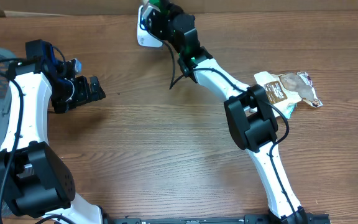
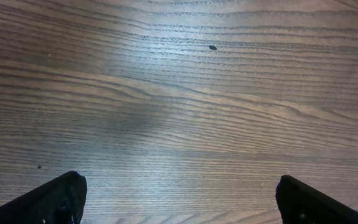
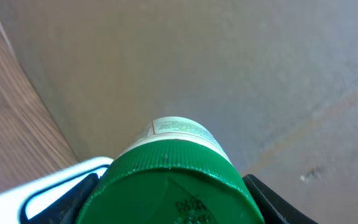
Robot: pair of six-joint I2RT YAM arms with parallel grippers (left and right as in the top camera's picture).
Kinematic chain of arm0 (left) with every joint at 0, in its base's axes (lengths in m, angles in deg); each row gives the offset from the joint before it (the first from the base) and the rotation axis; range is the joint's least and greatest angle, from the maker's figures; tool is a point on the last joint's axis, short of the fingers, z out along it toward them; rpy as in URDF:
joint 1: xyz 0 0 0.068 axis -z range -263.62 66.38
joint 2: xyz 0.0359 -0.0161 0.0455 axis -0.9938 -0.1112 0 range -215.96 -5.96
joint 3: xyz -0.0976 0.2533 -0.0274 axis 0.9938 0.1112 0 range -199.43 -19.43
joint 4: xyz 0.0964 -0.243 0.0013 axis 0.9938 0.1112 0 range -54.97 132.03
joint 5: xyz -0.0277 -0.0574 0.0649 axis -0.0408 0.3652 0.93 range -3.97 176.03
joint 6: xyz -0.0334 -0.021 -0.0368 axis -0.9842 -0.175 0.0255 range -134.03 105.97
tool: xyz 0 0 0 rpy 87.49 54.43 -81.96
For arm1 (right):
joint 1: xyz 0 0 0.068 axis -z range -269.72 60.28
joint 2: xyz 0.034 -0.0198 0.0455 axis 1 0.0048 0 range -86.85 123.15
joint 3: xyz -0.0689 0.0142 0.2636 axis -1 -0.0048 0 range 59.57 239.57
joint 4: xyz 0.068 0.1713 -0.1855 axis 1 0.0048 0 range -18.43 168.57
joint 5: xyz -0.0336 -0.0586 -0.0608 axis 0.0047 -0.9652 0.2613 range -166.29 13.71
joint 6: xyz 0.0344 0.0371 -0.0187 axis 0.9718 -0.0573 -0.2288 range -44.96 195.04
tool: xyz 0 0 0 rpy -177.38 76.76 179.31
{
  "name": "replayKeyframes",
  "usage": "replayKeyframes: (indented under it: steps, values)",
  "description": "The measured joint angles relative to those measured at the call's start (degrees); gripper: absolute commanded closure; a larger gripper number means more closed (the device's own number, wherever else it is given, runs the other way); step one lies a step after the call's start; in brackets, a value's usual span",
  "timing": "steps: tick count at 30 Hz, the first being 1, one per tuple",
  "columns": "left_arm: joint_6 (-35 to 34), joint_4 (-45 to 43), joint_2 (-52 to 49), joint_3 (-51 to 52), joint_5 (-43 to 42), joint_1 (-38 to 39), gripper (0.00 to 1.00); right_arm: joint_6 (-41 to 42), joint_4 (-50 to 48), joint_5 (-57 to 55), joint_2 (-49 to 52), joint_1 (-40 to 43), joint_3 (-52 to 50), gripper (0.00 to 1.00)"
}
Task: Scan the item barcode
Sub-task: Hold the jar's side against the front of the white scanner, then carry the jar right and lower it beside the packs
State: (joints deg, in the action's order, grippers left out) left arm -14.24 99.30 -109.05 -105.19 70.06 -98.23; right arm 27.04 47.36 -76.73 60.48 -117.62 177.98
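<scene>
Green-capped bottle [image 3: 166,180] is clamped in the half-closed right gripper [image 1: 157,11]; its label [image 3: 178,127] should be faced toward the apparent scanner [image 1: 143,35] alongside.

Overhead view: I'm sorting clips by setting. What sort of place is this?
Probably a mock checkout bench: a wooden table, a snack packet lying on it, and a green-capped bottle in the right pincer beside a white device, maybe a scanner.

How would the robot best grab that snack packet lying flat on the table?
Probably from straight above, pinching across the narrower width of the snack packet, near its middle. It lies flat on the table, so no side offers an edge to get under.
</scene>
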Motion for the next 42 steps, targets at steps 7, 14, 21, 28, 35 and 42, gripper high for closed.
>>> replayKeyframes:
  steps: [7, 14, 21, 28, 35, 42]
  values:
    - [0.0, 0.0, 0.0, 0.0, 0.0, 0.0, 0.0, -8.66, 0.68, 1.29, 0.66, 2.69, 0.0, 0.46]
    - [0.0, 0.02, 0.0, 0.0, 0.0, 0.0, 0.0, -14.67, 1.33, 3.08, 0.66, 1.92, 0.0, 0.46]
    - [0.0, 0.0, 0.0, 0.0, 0.0, 0.0, 0.0, -16.35, 1.77, 4.46, 0.74, 1.05, 0.0, 0.47]
    - [0.0, 0.0, 0.0, 0.0, 0.0, 0.0, 0.0, -16.59, 1.99, 4.59, 0.74, 0.92, 0.0, 0.46]
    - [0.0, 0.0, 0.0, 0.0, 0.0, 0.0, 0.0, -16.39, 1.44, 4.57, 0.74, 0.9, 0.0, 0.47]
    - [0.0, 0.0, 0.0, 0.0, 0.0, 0.0, 0.0, -10.82, 4.26, 4.5, -0.02, 0.9, 0.0, 0.5]
